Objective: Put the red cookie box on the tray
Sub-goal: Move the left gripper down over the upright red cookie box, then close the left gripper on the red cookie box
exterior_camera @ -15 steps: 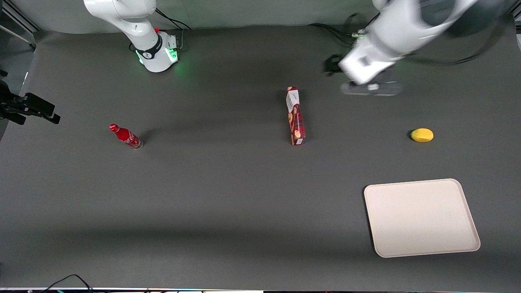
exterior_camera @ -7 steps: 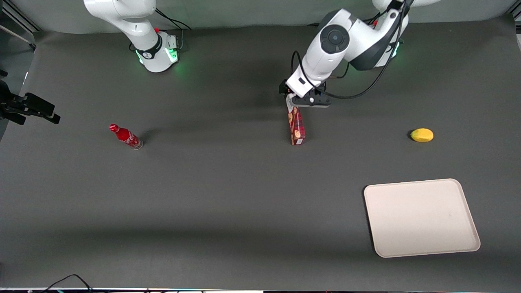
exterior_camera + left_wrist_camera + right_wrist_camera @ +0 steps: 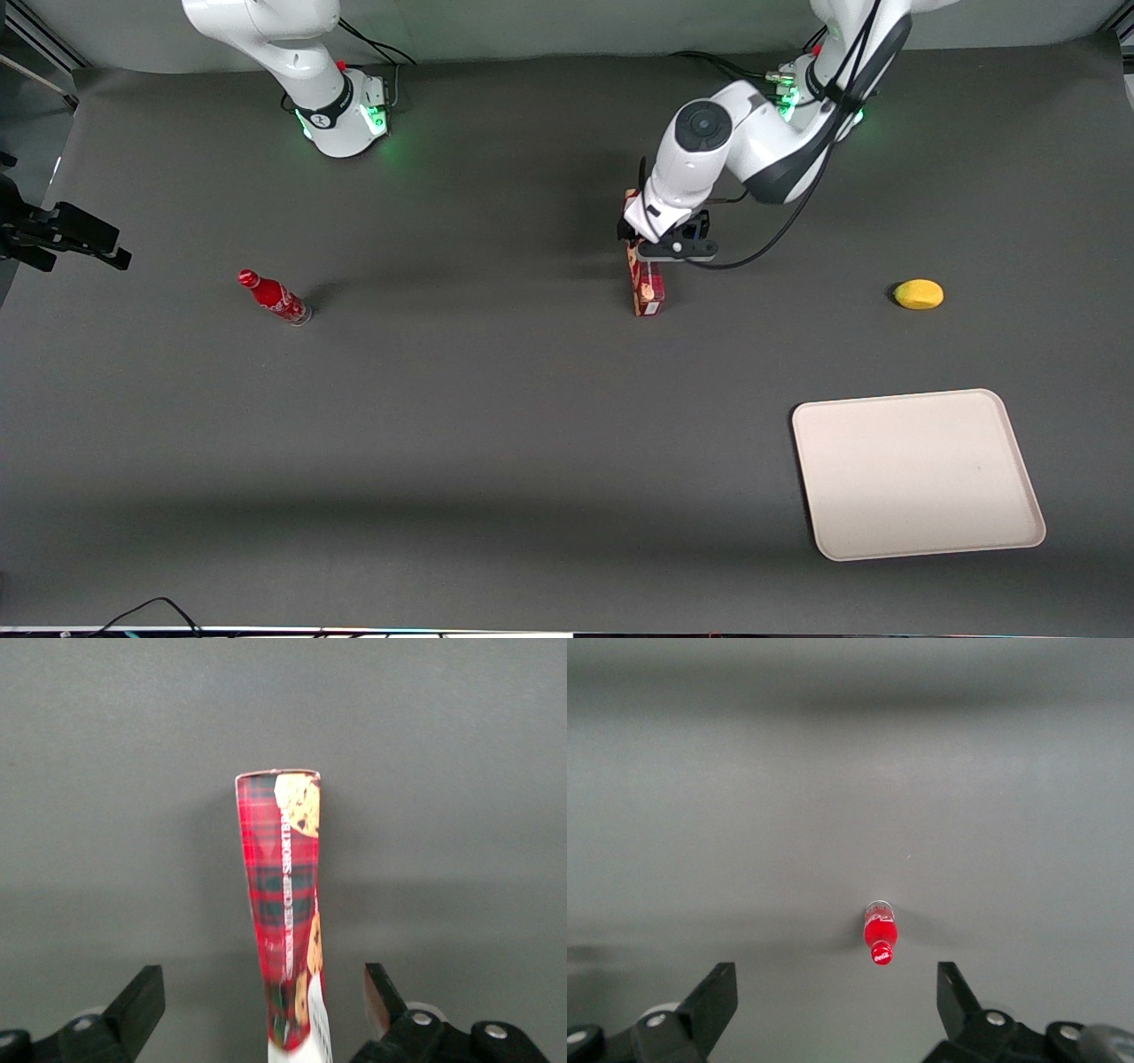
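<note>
The red cookie box (image 3: 648, 285) stands on its long narrow edge on the dark table, its end nearest the front camera showing below the wrist. My left gripper (image 3: 645, 241) hovers over the box's middle. In the left wrist view the box (image 3: 285, 912) runs between the two black fingertips (image 3: 142, 1003), which stand wide apart on either side without touching it; the gripper (image 3: 262, 1005) is open. The cream-white tray (image 3: 917, 473) lies flat and bare, nearer the front camera and toward the working arm's end of the table.
A yellow lemon-like fruit (image 3: 919, 294) lies between the box and the tray's side of the table. A small red bottle (image 3: 274, 298) lies toward the parked arm's end, also seen in the right wrist view as a red bottle (image 3: 880, 939).
The left arm swung in from the working arm's end to the box, then moved along it toward the front camera and lower. The box has not moved.
</note>
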Tool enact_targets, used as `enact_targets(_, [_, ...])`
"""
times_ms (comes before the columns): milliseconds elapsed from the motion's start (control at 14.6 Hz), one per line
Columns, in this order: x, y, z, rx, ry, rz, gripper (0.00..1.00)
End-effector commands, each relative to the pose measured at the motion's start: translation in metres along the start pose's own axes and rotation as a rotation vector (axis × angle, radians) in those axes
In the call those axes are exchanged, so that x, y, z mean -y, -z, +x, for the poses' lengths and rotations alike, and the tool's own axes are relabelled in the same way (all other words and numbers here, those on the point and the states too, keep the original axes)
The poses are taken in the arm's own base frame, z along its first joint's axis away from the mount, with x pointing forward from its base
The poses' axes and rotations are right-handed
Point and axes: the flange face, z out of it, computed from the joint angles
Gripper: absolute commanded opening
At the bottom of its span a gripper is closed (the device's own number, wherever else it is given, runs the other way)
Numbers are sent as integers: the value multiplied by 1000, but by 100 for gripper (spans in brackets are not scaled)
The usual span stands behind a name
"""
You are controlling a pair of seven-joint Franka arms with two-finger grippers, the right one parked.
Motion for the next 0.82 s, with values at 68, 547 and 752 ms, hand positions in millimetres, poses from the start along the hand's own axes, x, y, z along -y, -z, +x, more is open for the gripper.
enact_targets(68, [-23,-46,-14,-65,73,12,100])
enact_targets(547, [-29,-53,-20,-110,207,3,0])
enact_targets(752, [-31,-46,-19,-121,210,11,0])
